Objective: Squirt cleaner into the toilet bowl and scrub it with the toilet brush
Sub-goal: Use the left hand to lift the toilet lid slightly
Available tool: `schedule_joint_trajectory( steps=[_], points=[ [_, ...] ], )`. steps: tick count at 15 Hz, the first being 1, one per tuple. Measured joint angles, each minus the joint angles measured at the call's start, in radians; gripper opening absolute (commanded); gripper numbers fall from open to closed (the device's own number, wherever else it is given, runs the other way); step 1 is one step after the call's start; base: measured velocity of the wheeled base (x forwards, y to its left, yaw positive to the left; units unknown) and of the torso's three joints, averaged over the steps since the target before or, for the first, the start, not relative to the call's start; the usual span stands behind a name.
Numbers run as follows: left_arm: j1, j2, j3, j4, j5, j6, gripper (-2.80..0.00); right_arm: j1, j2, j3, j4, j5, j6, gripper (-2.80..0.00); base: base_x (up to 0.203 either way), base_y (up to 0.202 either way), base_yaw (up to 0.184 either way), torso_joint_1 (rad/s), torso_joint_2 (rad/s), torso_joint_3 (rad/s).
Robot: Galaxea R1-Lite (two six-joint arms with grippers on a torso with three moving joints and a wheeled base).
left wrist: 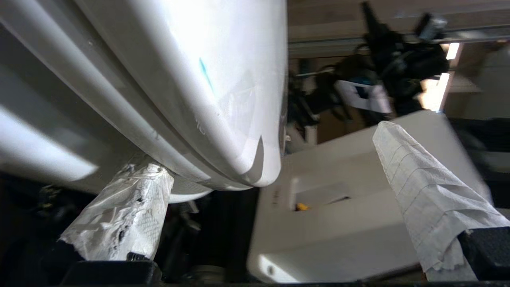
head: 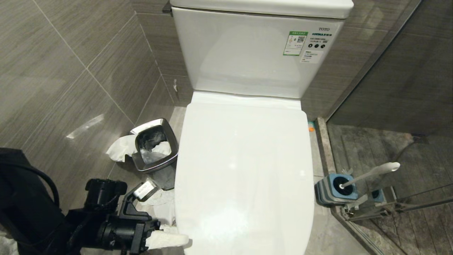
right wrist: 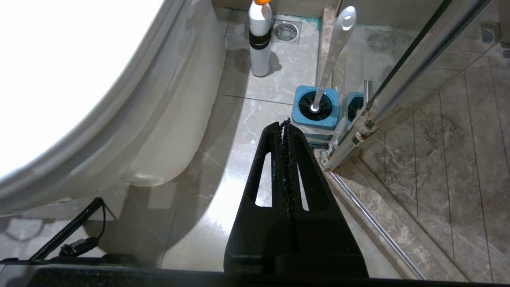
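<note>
Between the tiled wall and the glass partition stood the toilet bowl (head: 244, 170) with its lid down — the left gripper (head: 166, 236) spread wide and empty at its front edge, the right gripper (right wrist: 287, 131) closed on nothing — and the toilet brush (head: 371, 174) upright in its blue holder (head: 334, 189) beside.

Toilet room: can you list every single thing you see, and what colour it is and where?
toilet: one, white, lid shut, in the middle
tank: one, white, green sticker, behind the lid
waste bin: one, chrome, left of the toilet, paper inside
toilet brush: one, white handle, standing in its holder, right of the toilet
holder: one, blue and grey, by the glass door
bottle: one, white, orange cap, on the floor beside the toilet
left pincer: open, white-wrapped fingers, at the lid's front left edge
right pincer: black, shut, above the floor near the holder
</note>
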Motion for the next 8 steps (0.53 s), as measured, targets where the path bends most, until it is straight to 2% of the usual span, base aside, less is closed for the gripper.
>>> schedule_joint_trajectory(
  steps=[3, 8],
  points=[
    [-0.001, -0.043, 0.0, -0.001, -0.048, -0.06, 0.0, 0.001, 0.0, 0.0, 0.0, 0.001, 0.0, -2.8, 0.0, 0.0, 0.0, 0.0, 0.0, 0.0],
    [-0.004, -0.08, -0.001, -0.001, -0.07, -0.061, 0.0, 0.001, 0.0, 0.0, 0.0, 0.001, 0.0, -2.8, 0.0, 0.0, 0.0, 0.0, 0.0, 0.0]
  ],
)
